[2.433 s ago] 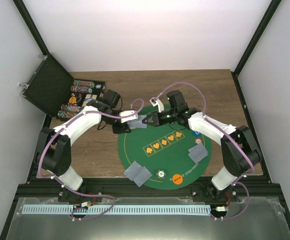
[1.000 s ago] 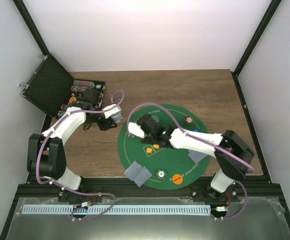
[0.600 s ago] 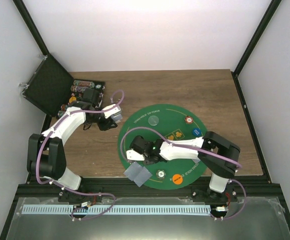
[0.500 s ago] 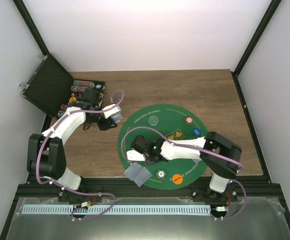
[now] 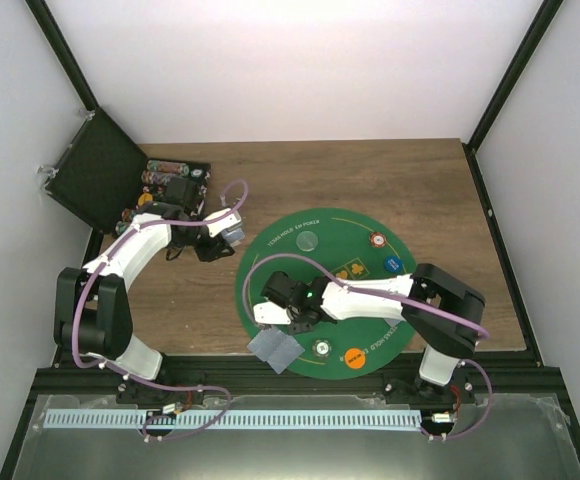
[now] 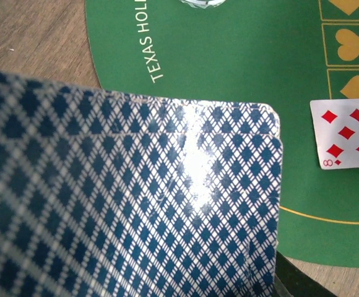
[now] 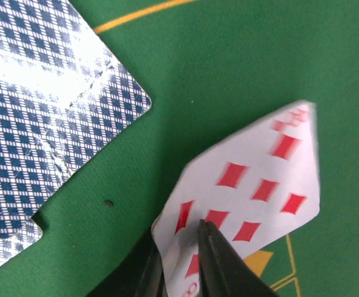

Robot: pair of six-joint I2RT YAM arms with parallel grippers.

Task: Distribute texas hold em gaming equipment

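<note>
My left gripper (image 5: 226,233) hovers at the left rim of the green mat (image 5: 270,262), shut on a stack of blue-backed cards (image 6: 130,198). The stack fills the lower left of the left wrist view and hides the fingers. My right gripper (image 5: 270,313) is low over the mat's near left. Its jaws are slightly apart around a face-up eight of diamonds (image 7: 254,179), which lies tilted and loose between them, its far end blurred. That card (image 6: 346,133) also shows in the left wrist view. Two blue-backed cards (image 5: 275,347) lie just beside it.
On the mat lie a pale clear token (image 5: 308,240), a red-and-white token (image 5: 377,240), a blue token (image 5: 393,264) and an orange token (image 5: 353,356). An open black case (image 5: 165,185) holding several tokens stands at the back left.
The right arm carried the eight of diamonds from the mat's far side to its near left, and its jaws have just begun to part. The left arm drew back to the mat's left rim.
</note>
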